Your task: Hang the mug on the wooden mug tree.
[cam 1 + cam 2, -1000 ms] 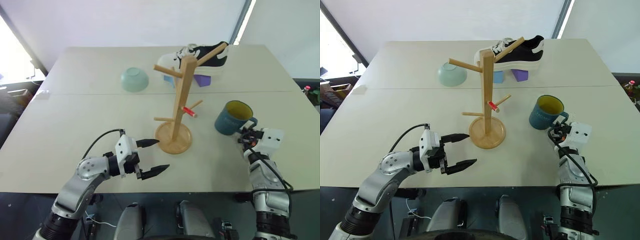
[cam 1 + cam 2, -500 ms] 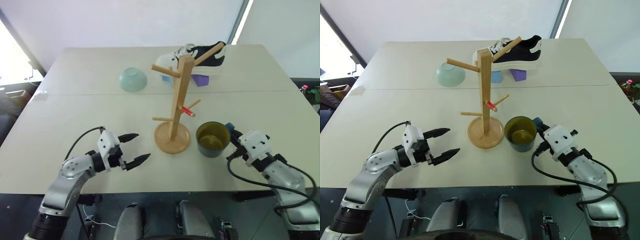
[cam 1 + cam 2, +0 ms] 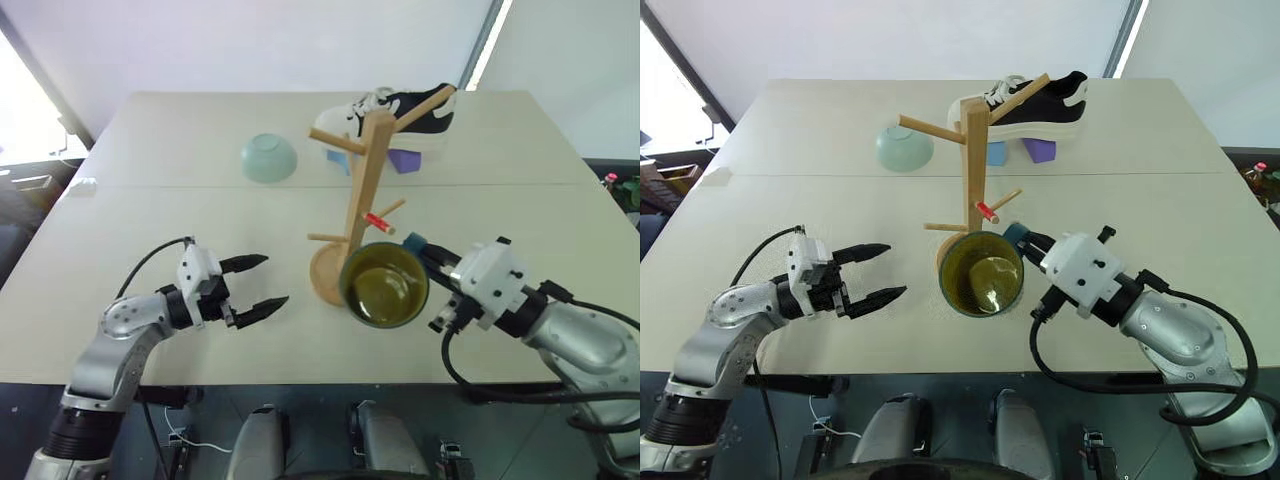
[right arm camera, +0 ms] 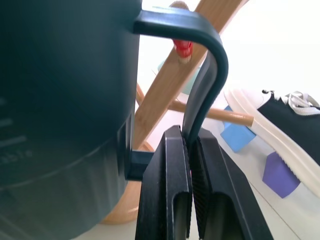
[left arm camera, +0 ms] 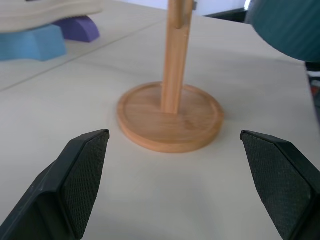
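A pale beige table (image 3: 150, 230) is seen, crossed side to side by a seam. The wooden mug tree (image 3: 360, 190) is stood on its round base near the table's middle. At about 11 o'clock from it, a pale green bowl (image 3: 268, 158) is set upside down. At 12 to 1 o'clock, a black-and-white sneaker (image 3: 400, 112) is propped on a blue block (image 3: 995, 153) and a purple block (image 3: 404, 160).

The tall light-wood mug tree (image 3: 360, 200) looks smooth and matt, its round base (image 5: 170, 117) faintly ringed. The dark teal ceramic mug (image 3: 384, 285) is glossy, its yellow inside catching light. The pale beige counter (image 3: 180, 230) is matt. The left hand's black plastic fingers (image 5: 82, 177) carry finely textured pads.
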